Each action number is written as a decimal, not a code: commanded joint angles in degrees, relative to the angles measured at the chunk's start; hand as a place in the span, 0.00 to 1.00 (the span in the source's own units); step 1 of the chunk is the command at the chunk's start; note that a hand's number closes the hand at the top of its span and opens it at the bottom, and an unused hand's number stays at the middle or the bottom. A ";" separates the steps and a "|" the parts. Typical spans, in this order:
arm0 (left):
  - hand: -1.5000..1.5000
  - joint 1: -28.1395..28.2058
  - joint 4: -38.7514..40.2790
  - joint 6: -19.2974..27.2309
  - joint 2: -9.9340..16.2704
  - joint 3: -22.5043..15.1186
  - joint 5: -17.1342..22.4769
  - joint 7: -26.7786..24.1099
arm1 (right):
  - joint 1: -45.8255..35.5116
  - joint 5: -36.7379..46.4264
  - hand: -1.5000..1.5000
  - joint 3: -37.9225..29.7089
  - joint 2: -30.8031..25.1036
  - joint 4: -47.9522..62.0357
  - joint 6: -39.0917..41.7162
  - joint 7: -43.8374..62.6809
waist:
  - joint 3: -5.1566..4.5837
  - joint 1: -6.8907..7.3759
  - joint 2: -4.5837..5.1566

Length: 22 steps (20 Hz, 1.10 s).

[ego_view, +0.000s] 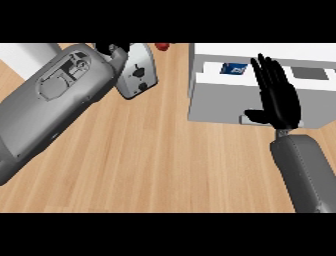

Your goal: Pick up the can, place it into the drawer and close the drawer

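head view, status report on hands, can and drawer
Right hand open, fingers straight, over white drawer unit. Left hand mostly hidden behind grey forearm, holding no can. Can already in drawer. Small red object at top edge.

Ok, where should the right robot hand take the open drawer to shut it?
Take the drawer by its flat white front panel, coming from the near side. That panel faces the robot, and the right robot hand is open over it with fingers straight, so a flat push away probably suits.

Left forearm (45, 107): raised diagonally toward upper middle; hand (114, 48) mostly hidden, fingers unclear.
Right hand (278, 97): flat, fingers straight, pointing away; forearm (309, 175) below.
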 commanded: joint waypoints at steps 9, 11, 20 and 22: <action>0.00 8.98 -9.77 1.14 2.64 -1.29 -3.10 1.70 | -18.60 2.64 0.00 -6.34 1.06 26.41 -10.77 2.10 | 1.29 0.83 2.13; 0.00 10.49 -14.07 -1.24 7.54 1.08 -1.65 3.90 | -19.14 2.24 0.00 -7.27 1.78 29.32 -14.28 1.34 | 1.28 1.06 1.87; 0.00 16.54 -18.48 -0.77 6.44 0.77 -3.77 1.04 | -31.14 3.87 0.00 -9.41 0.63 39.74 -15.85 4.44 | 1.27 2.31 2.62; 0.00 16.16 -19.07 -0.51 7.64 1.07 -4.19 3.15 | -32.90 2.40 0.00 -10.69 -1.94 40.98 -14.05 2.02 | 1.32 1.75 2.48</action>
